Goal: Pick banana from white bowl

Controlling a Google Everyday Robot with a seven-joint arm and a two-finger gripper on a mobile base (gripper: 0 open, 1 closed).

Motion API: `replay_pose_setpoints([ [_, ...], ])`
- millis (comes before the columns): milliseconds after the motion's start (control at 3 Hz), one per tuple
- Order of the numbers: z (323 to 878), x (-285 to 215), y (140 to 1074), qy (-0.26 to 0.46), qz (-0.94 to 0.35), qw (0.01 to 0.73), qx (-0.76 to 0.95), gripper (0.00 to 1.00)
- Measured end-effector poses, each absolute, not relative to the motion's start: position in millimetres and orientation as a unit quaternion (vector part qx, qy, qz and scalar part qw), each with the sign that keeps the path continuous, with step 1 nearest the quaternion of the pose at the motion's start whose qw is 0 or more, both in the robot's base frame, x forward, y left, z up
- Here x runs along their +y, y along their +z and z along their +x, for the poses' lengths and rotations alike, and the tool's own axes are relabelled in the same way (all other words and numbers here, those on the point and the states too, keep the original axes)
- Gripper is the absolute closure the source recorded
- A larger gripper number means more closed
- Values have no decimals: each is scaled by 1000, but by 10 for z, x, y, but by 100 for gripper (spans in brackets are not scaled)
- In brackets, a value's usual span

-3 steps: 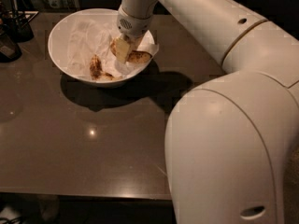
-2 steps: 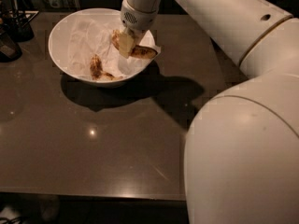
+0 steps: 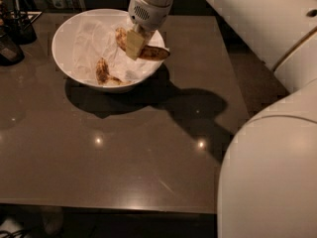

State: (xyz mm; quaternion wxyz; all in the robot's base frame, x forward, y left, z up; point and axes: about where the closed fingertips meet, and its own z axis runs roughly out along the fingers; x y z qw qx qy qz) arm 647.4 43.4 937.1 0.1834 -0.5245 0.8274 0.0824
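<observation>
**Banana pinched at the bowl's right side, lift under way**

The hand [image 3: 134,46] reaches down from above into the right part of the white bowl [image 3: 62,31], its pale fingers pressed together on the banana [image 3: 153,52] near mid-length. The banana's dark right end pokes out over the bowl's rim, while its other end lies further inside, above the crumpled paper lining [image 3: 89,43]. The shorter banana piece [image 3: 104,72] lies apart, lower left in the bowl.

To do this step well, I would raise the hand straight up until the whole fruit is above the rim, and only then carry it sideways. The skin looks overripe, so a steady grip without extra squeeze seems wise. Watch that the paper does not cling and rise with it.

For room, the counter [image 3: 124,152] in front and to the right of the bowl is broad. Dark containers [image 3: 17,29] crowd the far left edge, so that side is the poorer way out.
</observation>
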Motion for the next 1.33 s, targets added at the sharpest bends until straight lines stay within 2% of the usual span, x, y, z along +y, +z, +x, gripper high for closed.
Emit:
replay_pose_setpoints([
  [333,6093,481,9594,103,-560,172,804,100],
  [1000,5914,531,9600,105,-573,171,795,100],
  [1333,5568,593,9658,123,-587,160,784,100],
])
